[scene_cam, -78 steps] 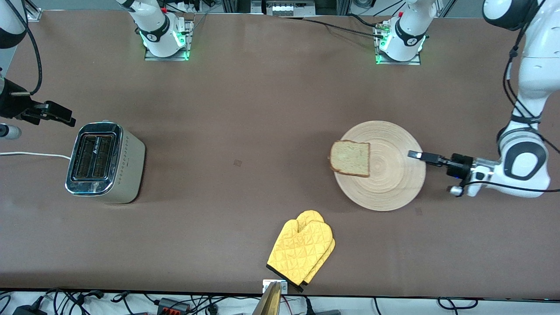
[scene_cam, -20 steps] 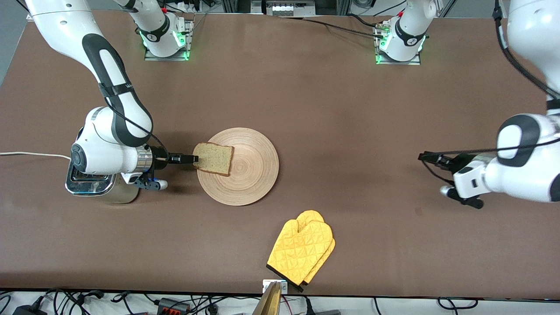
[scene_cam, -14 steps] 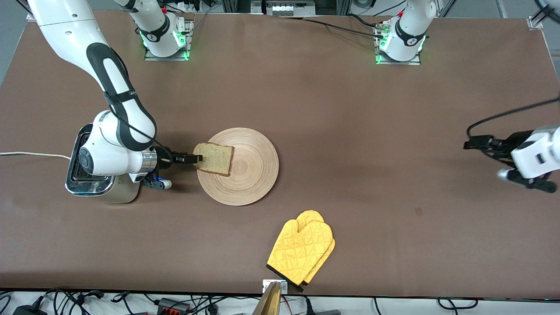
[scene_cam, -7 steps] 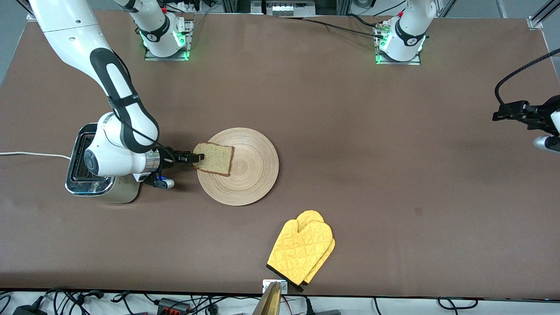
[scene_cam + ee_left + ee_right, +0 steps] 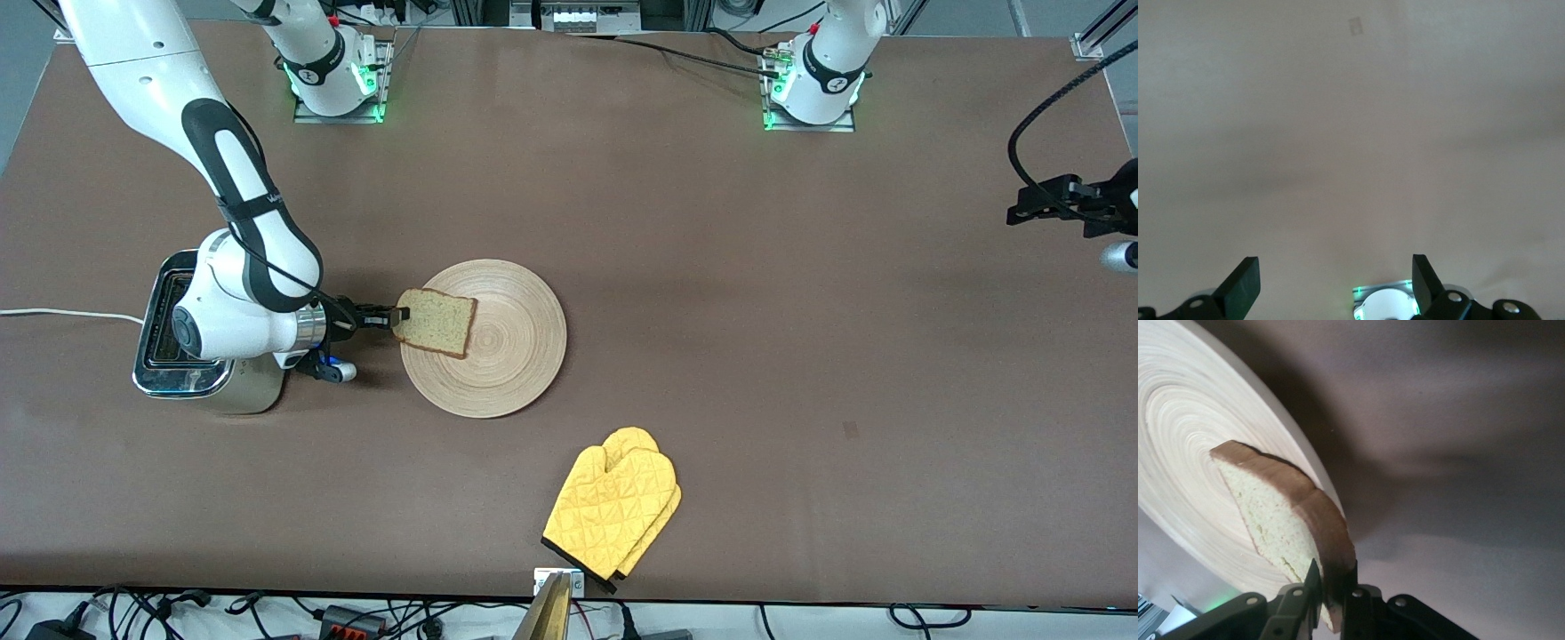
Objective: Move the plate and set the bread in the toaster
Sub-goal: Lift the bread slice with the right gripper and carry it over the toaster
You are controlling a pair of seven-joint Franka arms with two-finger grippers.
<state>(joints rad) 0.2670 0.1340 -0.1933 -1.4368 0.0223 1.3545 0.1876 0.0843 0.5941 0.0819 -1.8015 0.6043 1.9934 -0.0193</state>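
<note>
The round wooden plate (image 5: 498, 356) lies on the table beside the toaster (image 5: 164, 351), toward the right arm's end. The bread (image 5: 436, 322) rests on the plate's edge nearest the toaster. My right gripper (image 5: 397, 316) is shut on the bread's crust edge; in the right wrist view the jaws pinch the bread (image 5: 1281, 520) over the plate (image 5: 1178, 453). The right arm's wrist covers much of the toaster. My left gripper (image 5: 1018, 213) is open and empty, up over the left arm's end of the table; in the left wrist view its fingers (image 5: 1241, 290) stand wide apart.
A yellow oven mitt (image 5: 613, 507) lies near the table's front edge, nearer the camera than the plate. The toaster's white cord (image 5: 62, 313) runs off the table's end. The arm bases (image 5: 333, 76) stand at the top edge.
The right gripper has closed on the bread's edge and lifted that edge slightly. The left arm has drawn up and away toward its end of the table.
</note>
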